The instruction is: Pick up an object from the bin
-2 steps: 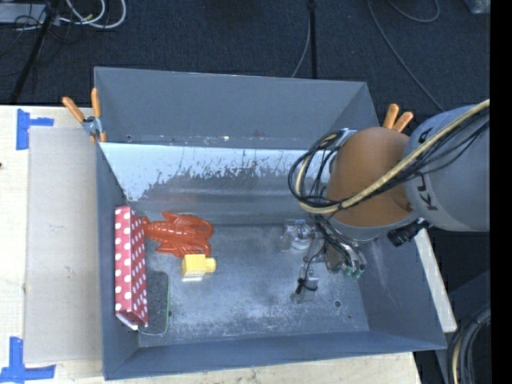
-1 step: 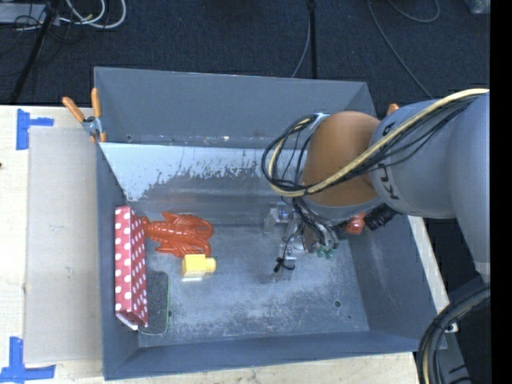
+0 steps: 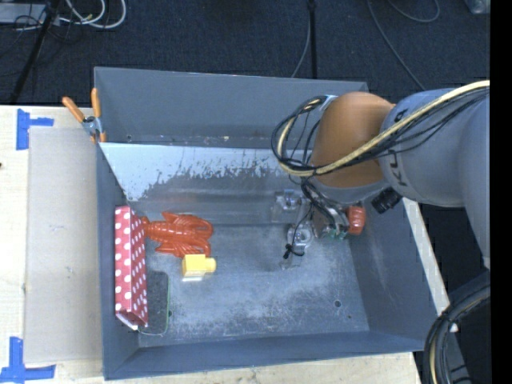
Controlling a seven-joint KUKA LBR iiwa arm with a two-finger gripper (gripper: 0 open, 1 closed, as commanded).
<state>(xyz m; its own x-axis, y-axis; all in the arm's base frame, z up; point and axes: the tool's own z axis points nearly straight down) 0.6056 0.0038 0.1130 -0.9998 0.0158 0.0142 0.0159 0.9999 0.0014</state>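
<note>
The gripper [image 3: 294, 246] hangs low over bare floor right of centre in the bin [image 3: 200, 110]; whether it is wide or narrow cannot be told. A small yellow block [image 3: 197, 266] lies well to its left, just beside an orange toy lobster [image 3: 179, 232]. The block looks light, stiff and probably smooth, so it is best pinched across its flat sides.

The arm [image 3: 432, 150] — cut off at right — hides the back part of the right wall of the bin [image 3: 240, 110].
</note>
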